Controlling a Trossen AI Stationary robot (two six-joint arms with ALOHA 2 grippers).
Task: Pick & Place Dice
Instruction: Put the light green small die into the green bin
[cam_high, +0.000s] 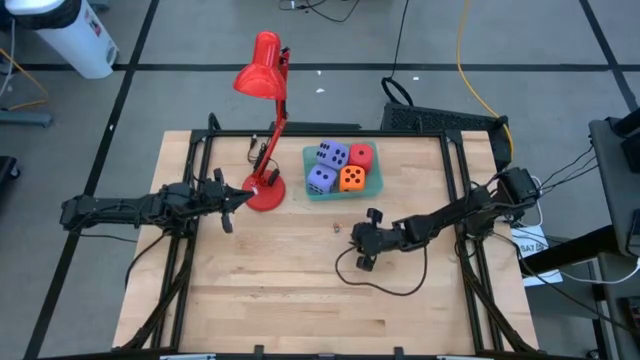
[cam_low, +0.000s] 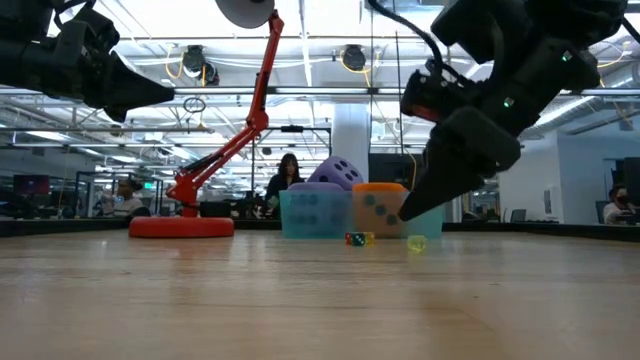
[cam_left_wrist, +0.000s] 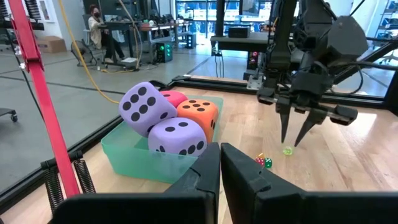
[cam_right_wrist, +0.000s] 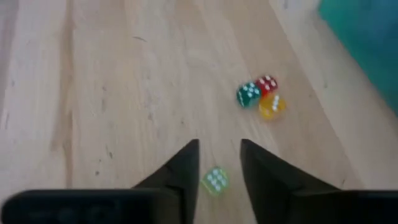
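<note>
The left gripper (cam_high: 229, 208) hovers over the left part of the desk (cam_high: 280, 290), just left of the red lamp's base (cam_high: 266, 193), its fingers (cam_left_wrist: 208, 171) nearly closed with only a thin gap between them and nothing held.

The red lamp (cam_high: 262, 75) stands on the far left-middle of the desk, its arm leaning over the far edge.

Just right of the lamp base, at the far middle of the desk, sits a green tray (cam_high: 312, 190) holding the four big dice: two purple-blue dice (cam_high: 332, 154) on its left side, one of them resting tilted and higher than the other, the orange die (cam_high: 351, 178) near right, the red die (cam_high: 361, 156) far right.

Near the tray on the bare wood lie three tiny dice (cam_right_wrist: 260, 94) touching in a cluster: green, red and yellow.

A pale green tiny die (cam_right_wrist: 215, 180) lies apart from them, directly between the fingers (cam_right_wrist: 180, 165) of the right gripper (cam_high: 366, 237), which points down at the desk's middle, fingers narrowly parted around it without gripping.
</note>
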